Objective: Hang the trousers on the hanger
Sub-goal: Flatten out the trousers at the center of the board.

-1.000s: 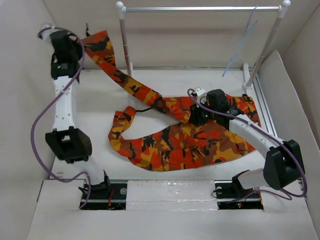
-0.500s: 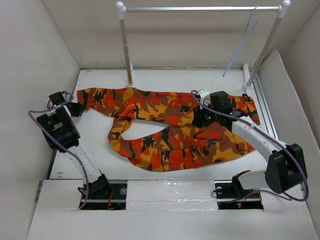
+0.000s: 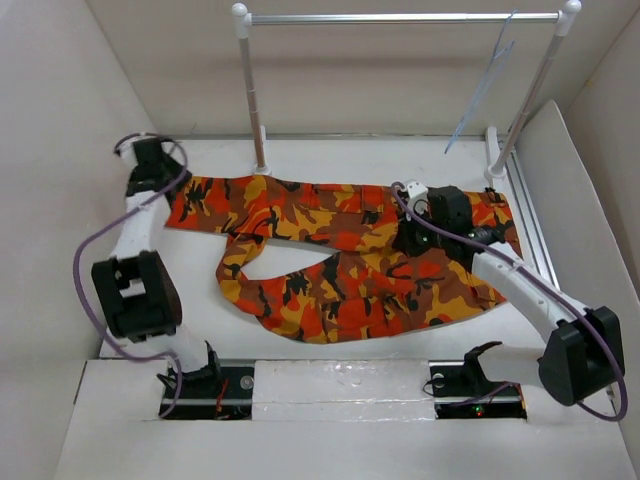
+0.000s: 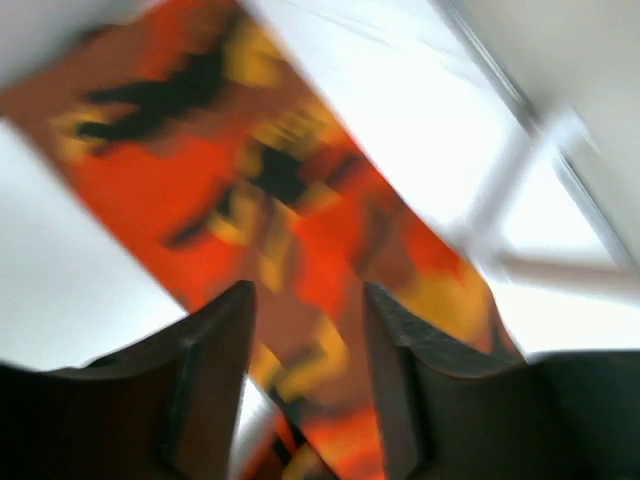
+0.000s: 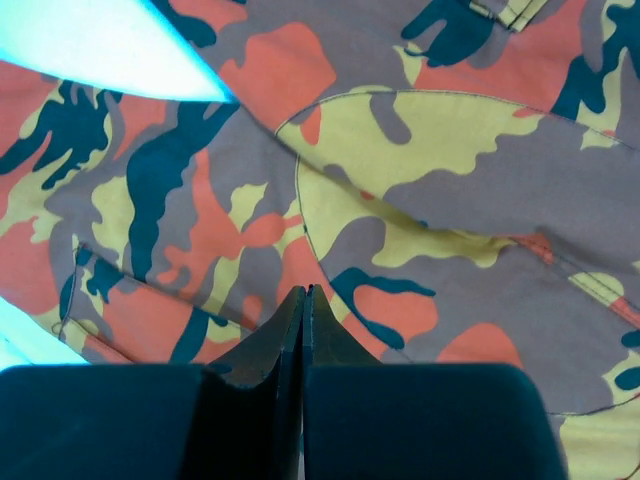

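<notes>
1. Starting far left with the left hand [image 4: 305, 300]: moving fast near the left wall, just past the cuff end of the long leg. Looks about half open, fingers [image 4: 215, 360] clearly apart, nothing pinched as far as visible, just blurry camo underneath.
2. Moving in to the trousers [image 3: 340, 270]: lying flat on the worktop [image 3: 330, 155], one leg stretched out leftward, the other curled back toward the arms, waist end over on the right. Not draped on anything yet.
3. Next, the right hand [image 5: 303, 295]: clamped fully shut, tips held above the cloth near the waist, right by a pocket seam. Can't tell about any fold actually caught in there, tbh.
4. Reads like the spread-out-and-grab stage, so pretty early. No actual hanging begun.
5. Far right, the hanger [image 3: 487, 80]: dangling off the crossbar of the rack [image 3: 400, 17], up by the right post, well apart from the trousers and untouched.
6. Next move probably calls for a proper pinch at the waist first. After that, getting hanger and cloth together and feeding a leg over the bottom bar. Worth going gentle, since something that thin and see-through looks easy to knock swinging or miss altogether.
</notes>
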Robot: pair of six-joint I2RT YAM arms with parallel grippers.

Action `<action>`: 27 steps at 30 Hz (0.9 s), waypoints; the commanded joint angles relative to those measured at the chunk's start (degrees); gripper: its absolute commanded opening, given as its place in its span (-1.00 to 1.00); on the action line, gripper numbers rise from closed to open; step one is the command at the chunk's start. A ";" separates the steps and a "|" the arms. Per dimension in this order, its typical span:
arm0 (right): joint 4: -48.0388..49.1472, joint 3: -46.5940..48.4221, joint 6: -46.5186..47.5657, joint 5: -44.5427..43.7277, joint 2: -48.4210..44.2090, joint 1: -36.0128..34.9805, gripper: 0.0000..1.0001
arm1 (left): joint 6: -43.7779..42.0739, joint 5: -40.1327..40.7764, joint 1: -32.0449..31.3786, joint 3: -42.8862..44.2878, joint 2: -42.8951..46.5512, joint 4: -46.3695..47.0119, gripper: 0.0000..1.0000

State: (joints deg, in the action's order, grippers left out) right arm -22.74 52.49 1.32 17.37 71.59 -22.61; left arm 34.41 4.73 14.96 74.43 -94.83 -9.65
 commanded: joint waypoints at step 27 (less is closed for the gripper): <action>1.48 -6.44 -0.97 4.78 -9.80 -6.56 0.23 | -4.10 4.85 -22.78 -23.02 9.30 -11.70 -1.00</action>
State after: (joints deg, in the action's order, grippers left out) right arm -22.17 45.21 0.19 21.93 63.55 -28.12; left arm 28.45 7.81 -7.79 49.60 -87.18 -21.30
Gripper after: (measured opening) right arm 0.613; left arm 0.057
